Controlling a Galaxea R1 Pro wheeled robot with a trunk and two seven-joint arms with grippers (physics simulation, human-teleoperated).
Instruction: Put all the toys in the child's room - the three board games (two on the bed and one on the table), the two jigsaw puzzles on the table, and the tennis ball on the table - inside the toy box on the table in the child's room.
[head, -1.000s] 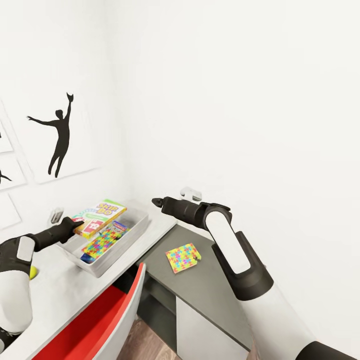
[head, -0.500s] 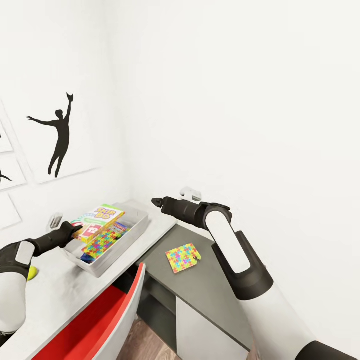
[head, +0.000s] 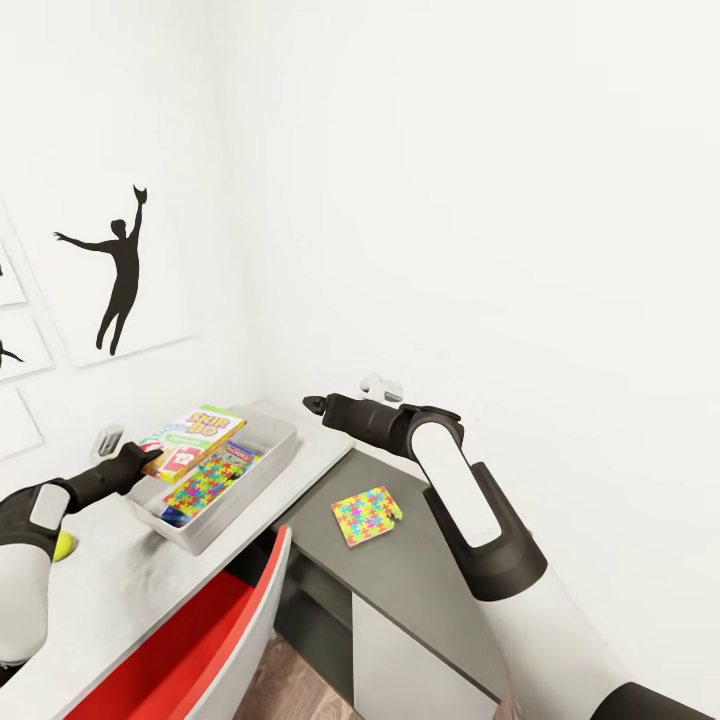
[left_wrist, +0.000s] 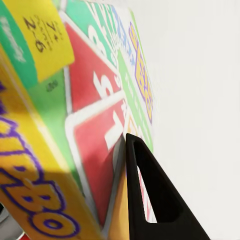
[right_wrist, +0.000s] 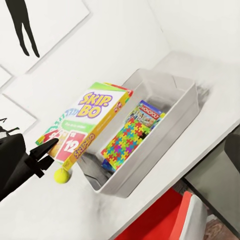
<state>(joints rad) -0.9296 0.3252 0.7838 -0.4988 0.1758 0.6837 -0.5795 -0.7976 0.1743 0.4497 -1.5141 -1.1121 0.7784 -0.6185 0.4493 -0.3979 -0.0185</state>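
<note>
Left end effector (head: 150, 456) gripping SKIP-BO box (head: 195, 439) over toy box (head: 262, 471)

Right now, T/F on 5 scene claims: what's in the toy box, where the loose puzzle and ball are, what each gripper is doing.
1. The left gripper holds the SKIP-BO box tilted over the toy box. True.
2. A jigsaw puzzle already lies inside the toy box. True.
3. The second jigsaw puzzle lies on the pale table. False: it lies on the lower dark grey cabinet.
4. The tennis ball is inside the toy box. False: it sits on the table outside it, near the left gripper.
5. The right gripper is shut on a blue game box. False: it holds nothing; the blue game box lies in the toy box.
</note>
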